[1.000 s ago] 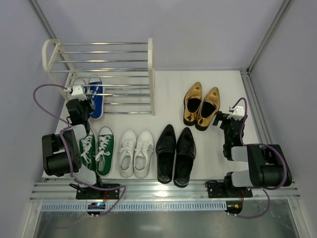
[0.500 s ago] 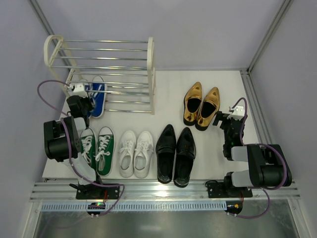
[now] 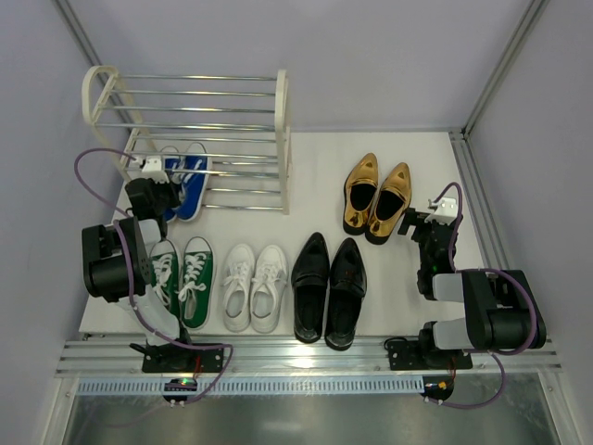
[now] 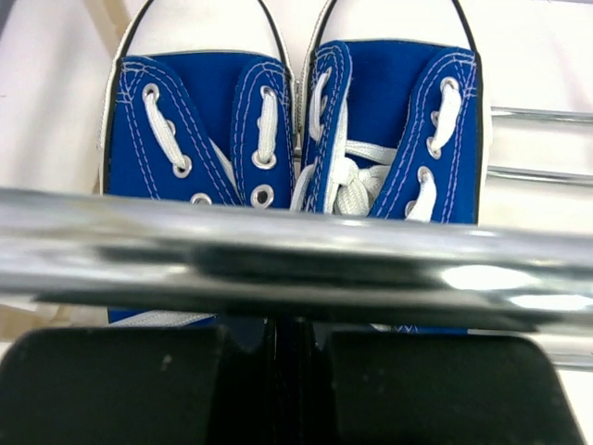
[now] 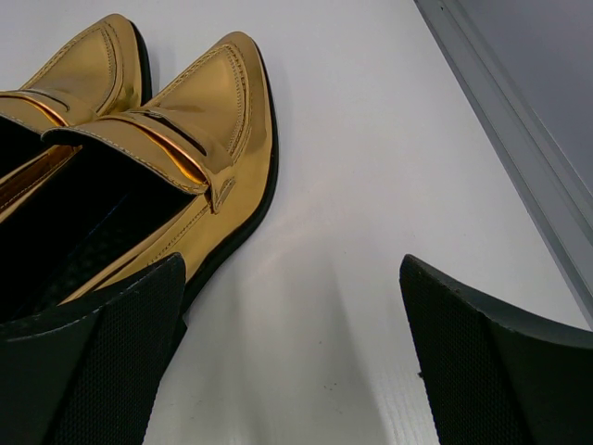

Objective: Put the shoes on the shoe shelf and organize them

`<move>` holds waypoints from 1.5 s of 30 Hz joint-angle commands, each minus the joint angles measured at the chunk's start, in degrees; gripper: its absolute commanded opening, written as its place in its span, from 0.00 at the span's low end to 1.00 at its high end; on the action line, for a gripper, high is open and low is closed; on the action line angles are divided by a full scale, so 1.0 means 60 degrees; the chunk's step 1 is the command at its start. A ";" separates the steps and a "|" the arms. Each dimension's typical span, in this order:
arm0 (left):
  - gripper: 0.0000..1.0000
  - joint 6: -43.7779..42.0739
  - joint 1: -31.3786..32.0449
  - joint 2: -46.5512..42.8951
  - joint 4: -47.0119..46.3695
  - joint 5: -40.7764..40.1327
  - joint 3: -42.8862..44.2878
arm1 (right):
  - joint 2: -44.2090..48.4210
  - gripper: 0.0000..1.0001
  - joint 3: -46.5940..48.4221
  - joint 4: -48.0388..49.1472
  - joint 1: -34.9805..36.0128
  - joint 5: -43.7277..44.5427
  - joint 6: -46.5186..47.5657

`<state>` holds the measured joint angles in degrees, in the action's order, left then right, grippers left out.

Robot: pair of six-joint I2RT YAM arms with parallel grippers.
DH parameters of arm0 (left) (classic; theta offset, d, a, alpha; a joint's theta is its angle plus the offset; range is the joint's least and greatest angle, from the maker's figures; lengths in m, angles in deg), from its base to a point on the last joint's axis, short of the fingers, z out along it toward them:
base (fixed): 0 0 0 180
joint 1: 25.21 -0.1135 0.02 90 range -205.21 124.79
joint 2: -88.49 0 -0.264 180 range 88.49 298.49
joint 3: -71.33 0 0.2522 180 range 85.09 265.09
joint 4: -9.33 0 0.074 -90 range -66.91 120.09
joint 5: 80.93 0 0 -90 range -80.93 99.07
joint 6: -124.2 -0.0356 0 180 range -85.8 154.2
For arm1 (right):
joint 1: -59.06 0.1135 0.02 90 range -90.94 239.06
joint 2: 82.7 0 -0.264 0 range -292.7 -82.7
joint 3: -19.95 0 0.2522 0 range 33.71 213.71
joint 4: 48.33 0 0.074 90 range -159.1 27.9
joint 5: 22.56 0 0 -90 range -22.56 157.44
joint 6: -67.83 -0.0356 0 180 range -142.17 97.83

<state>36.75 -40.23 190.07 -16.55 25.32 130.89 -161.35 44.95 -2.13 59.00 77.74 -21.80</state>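
Left gripper (image 4: pixel 295 371) is pinched almost shut on the heels of your blue sneakers (image 4: pixel 389 120), which are tucked under the lower rods at the shoe shelf's (image 3: pixel 283 139) left end, with a chrome rod (image 4: pixel 296 255) crossing close in front. Right gripper (image 5: pixel 292 352) gapes wide just beside the gold shoes (image 5: pixel 213 102), and you've got bare table (image 5: pixel 371 139) out to the side rail (image 5: pixel 519 139).

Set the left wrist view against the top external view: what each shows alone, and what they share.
Left wrist only: eyelets and stitching of the blue sneakers, and the near-closed gap of the left end effector. Top external only: green sneakers, white sneakers, black loafers, gold shoes, right end effector, the shoe shelf as a whole. Both: the blue sneakers crossed by chrome rods.
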 commanded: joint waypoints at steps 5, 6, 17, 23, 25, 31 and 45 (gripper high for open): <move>0.00 -0.0205 -0.0030 -0.0306 -0.1319 0.1261 0.1110 | 0.0072 0.97 0.0059 0.0729 0.0009 -0.0018 0.0057; 0.00 -0.0306 -0.0044 -0.0188 -0.1275 0.1261 0.1257 | 0.0086 0.97 0.0059 0.0714 0.0009 -0.0018 0.0057; 0.00 -0.1069 -0.0293 0.1160 -0.1406 0.1467 0.2796 | 0.0072 0.97 0.0059 0.0714 0.0009 -0.0004 0.0057; 0.00 -0.1274 -0.0411 0.1907 -0.2137 0.1759 0.2855 | 0.0086 0.97 0.0059 0.0714 0.0009 -0.0018 0.0057; 0.00 -0.1259 -0.0469 0.2112 -0.2852 0.1905 0.2651 | 0.0072 0.97 0.0045 0.0728 0.0009 -0.0018 0.0057; 0.01 -0.1113 -0.0557 0.2450 -0.3384 0.2023 0.2562 | 0.0072 0.97 0.0045 0.0729 0.0009 -0.0018 0.0057; 0.91 -0.0762 -0.0732 -0.0740 -0.2377 0.1848 0.0834 | 0.0072 0.97 0.0059 0.0729 0.0009 -0.0004 0.0057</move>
<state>31.00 -43.69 192.67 -30.40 36.73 137.12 -161.35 44.95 -2.13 59.00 77.74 -21.80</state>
